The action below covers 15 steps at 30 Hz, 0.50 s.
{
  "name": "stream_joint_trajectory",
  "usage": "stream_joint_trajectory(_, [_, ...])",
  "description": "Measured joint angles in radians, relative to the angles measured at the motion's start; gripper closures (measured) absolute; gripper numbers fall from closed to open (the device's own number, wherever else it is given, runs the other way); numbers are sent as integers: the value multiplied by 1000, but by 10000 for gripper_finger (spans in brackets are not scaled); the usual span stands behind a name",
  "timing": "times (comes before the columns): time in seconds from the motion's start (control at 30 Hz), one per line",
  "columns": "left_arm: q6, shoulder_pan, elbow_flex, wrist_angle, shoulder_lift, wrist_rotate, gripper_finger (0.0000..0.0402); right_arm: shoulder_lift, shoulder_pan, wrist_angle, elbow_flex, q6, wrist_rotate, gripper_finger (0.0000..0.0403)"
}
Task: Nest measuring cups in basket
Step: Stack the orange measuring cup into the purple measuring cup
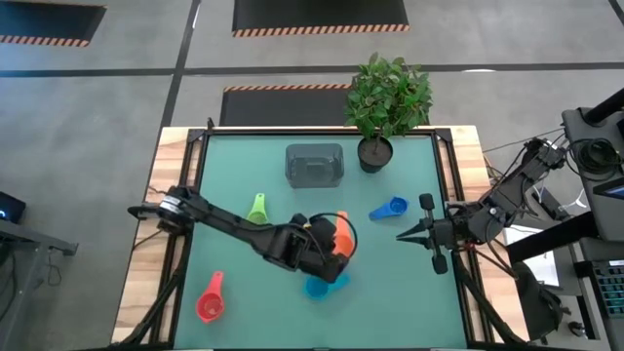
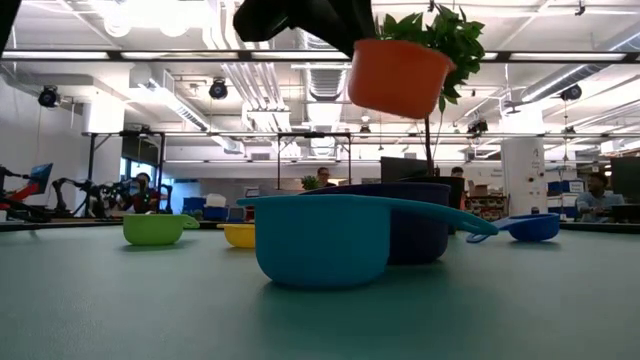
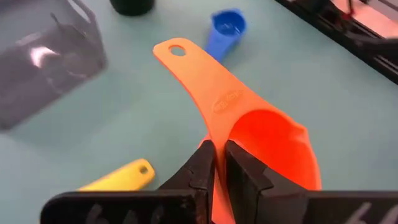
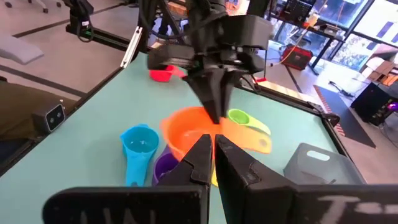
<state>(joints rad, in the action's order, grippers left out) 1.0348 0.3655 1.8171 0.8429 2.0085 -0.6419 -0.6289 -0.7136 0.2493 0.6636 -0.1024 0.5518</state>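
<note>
My left gripper (image 1: pixel 338 250) is shut on the orange measuring cup (image 2: pixel 400 75), which hangs above the middle of the table. Below it stand a teal cup (image 2: pixel 320 240) and a purple cup (image 2: pixel 415 228) on their bases. A yellow cup (image 2: pixel 240 235), a green cup (image 1: pixel 257 208), a blue cup (image 1: pixel 388 209) and a red cup (image 1: pixel 210 300) lie spread about. The grey basket (image 1: pixel 314 164) stands at the far middle. My right gripper (image 1: pixel 402 235) waits shut at the right, holding nothing. My left gripper pinches the orange cup's wall at the rim (image 3: pixel 219 177), beside the root of the handle, one finger (image 3: pixel 245 171) inside the bowl and one outside. The fingers slant down from the table's left. The cup is lifted clear, slightly tilted, its handle (image 3: pixel 186 62) pointing away.
A dark pot with a leafy plant (image 1: pixel 388 97) stands at the far right, next to the basket. A black frame (image 1: pixel 444 166) runs round the green mat.
</note>
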Motion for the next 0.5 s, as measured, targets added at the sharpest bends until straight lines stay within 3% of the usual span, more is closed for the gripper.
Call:
stream_joint_trajectory(0.2, [15, 37, -4, -4, 78, 32, 385, 0, 0, 1, 0, 3, 0, 394])
stream_joint_trajectory(0.5, [2, 25, 0, -13, 102, 16, 385, -2, 0, 1, -1, 4, 0, 394])
